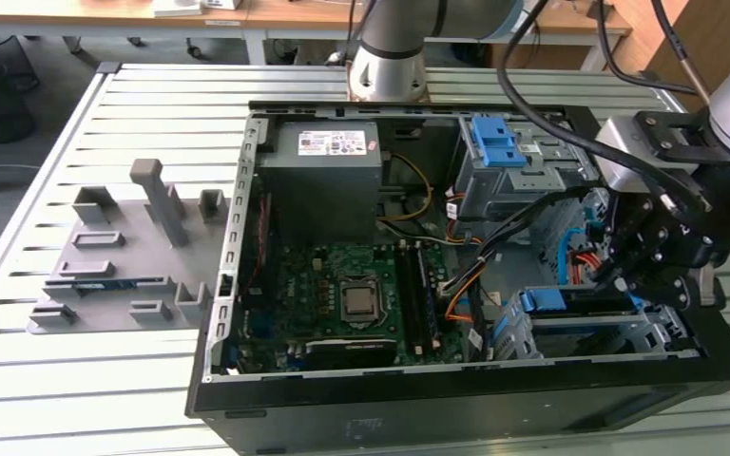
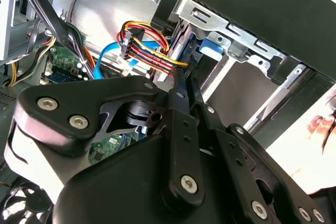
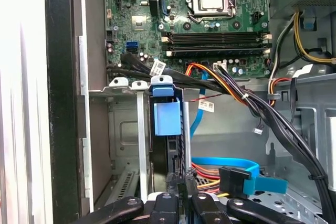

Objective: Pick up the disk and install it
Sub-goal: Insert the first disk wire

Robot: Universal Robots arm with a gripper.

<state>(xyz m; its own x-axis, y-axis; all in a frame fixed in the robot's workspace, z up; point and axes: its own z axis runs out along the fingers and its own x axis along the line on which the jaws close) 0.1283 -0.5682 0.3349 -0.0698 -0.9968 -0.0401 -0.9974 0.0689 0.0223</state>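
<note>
The disk [image 1: 581, 302] stands on edge in the metal drive cage [image 1: 650, 334] at the case's front corner, on the exterior view's right. Its blue carrier end [image 3: 167, 118] faces the motherboard, with a blue tab [image 2: 212, 45] on top. My gripper [image 1: 624, 277] hangs just over the cage. In both wrist views its black fingers are drawn together, and the gripper [image 3: 179, 181] [image 2: 184, 80] sits at the disk's cable-side end. Whether the tips touch the disk is hidden.
Red, yellow and orange power leads [image 2: 149, 51] and a blue data cable [image 3: 247, 174] lie close beside the fingers. The motherboard [image 1: 353, 294], the grey power-supply box [image 1: 327, 176] and an upper bay with blue latch tabs [image 1: 497, 142] fill the case. A grey fixture [image 1: 124, 256] lies on the table at the exterior view's left.
</note>
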